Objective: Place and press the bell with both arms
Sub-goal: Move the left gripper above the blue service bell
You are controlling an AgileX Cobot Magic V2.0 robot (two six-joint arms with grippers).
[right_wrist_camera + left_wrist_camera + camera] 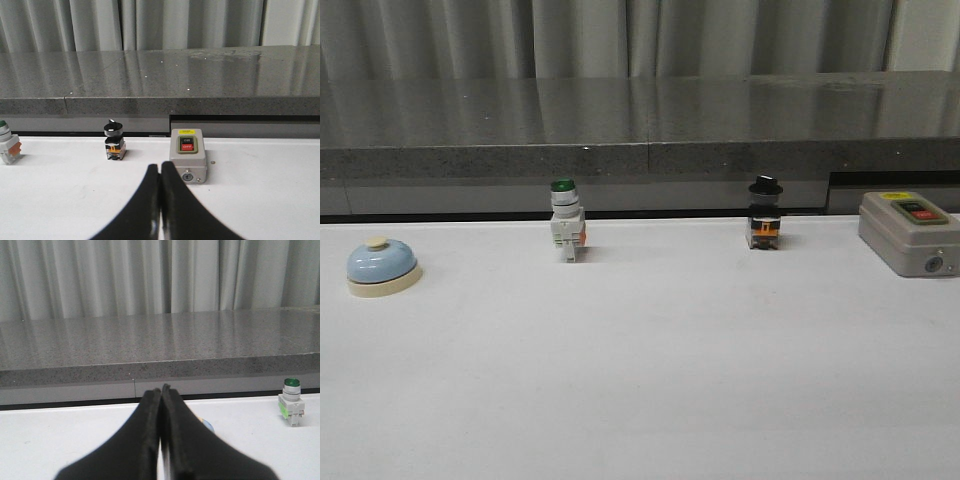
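The only writing sits on the grey box (pixel 188 162): a small yellow label on top, too fine to read, above a dark button and a red one whose white lettering looks like "ON" and "OFF", though it is blurred. No brand shows on anything else. The left gripper (pixel 161 390) has its black jaws pressed together along their whole visible length, clenched on nothing and touching nothing. The right gripper (pixel 160 167) is the same, jaws closed tight and empty, its tips just short of the box in the wrist view. Neither arm appears in the front view. The bell (pixel 382 266) stands upright on the white table (pixel 650 380) at the far left, well apart from the other items; it is a glossy light-blue dome on a cream round base with a cream button on top. In the left wrist view only a sliver of pale blue shows past the jaws, and it cannot be told for sure that this is the bell. Along the back edge stand a green-capped switch (pixel 566 232), a black-knobbed switch (pixel 764 213) and the box at the right, below a dark stone ledge (pixel 640 120) and grey curtains (pixel 620 35).
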